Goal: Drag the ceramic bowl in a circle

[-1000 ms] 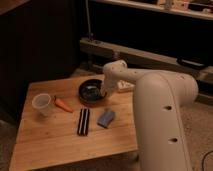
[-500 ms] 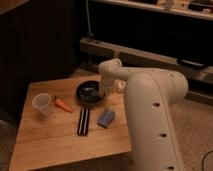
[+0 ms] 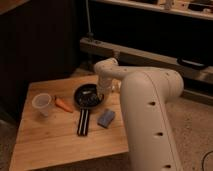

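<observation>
Camera view: gripper (image 3: pixel 102 94) down at the ceramic bowl (image 3: pixel 87 96), jaws closed.
Your jaws sit at the bowl's rim on the side away from the cup (image 3: pixel 41 103), so the bowl body lies cup-ward from them, near the bench (image 3: pixel 50 145) back edge. Can't tell if the rim is pinched. The carrot (image 3: pixel 63 104) lies just beside the bowl, so the circle probably needs to be tight.

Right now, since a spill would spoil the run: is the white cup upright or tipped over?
Upright: the cup stands mouth up on the table, left of the carrot. The gripper sits at the bowl's right rim.
</observation>
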Robot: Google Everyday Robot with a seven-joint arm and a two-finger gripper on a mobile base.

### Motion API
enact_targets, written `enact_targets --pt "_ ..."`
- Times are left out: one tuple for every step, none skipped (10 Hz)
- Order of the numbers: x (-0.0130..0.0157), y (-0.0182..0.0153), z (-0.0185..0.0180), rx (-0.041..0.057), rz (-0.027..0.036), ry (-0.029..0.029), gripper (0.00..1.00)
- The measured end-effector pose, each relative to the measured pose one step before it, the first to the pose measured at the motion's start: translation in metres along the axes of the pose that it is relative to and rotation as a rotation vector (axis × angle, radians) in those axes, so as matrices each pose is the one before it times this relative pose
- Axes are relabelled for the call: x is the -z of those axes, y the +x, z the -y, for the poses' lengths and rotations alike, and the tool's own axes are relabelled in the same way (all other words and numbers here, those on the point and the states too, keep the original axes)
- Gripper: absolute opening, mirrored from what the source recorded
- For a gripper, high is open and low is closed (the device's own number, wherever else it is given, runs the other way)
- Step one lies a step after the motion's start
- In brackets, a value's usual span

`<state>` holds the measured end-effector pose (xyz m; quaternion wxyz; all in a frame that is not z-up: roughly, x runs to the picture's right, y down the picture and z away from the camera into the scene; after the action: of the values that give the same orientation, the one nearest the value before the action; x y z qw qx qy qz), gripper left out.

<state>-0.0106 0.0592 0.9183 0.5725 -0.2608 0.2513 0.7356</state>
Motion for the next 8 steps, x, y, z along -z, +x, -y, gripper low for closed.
enact_targets --pt "0.00326 0.00241 0.011 -0.00274 -0.00465 -0.00117 0.0" --pt "0.00264 0.00193 0.00926 -0.00916 -0.00422 -0.00311 0.0" --pt "0.0012 0.0015 0.01791 -0.02493 -0.00605 -0.00105 0.0" --pt "-0.00037 -0.00042 0.01231 -0.02645 -0.00306 0.00305 0.0" --pt "-0.0006 -0.00104 0.01203 -0.0282 -0.00183 0.00503 0.0" --pt "-0.00119 -0.00059 0.0148 -0.03107 -0.00295 0.01049 0.0" --pt "0.00083 0.00026 0.01289 -0.01975 -0.00141 0.01037 0.0" --pt "0.00037 0.00023 0.00359 -0.00325 0.00014 0.00403 0.0"
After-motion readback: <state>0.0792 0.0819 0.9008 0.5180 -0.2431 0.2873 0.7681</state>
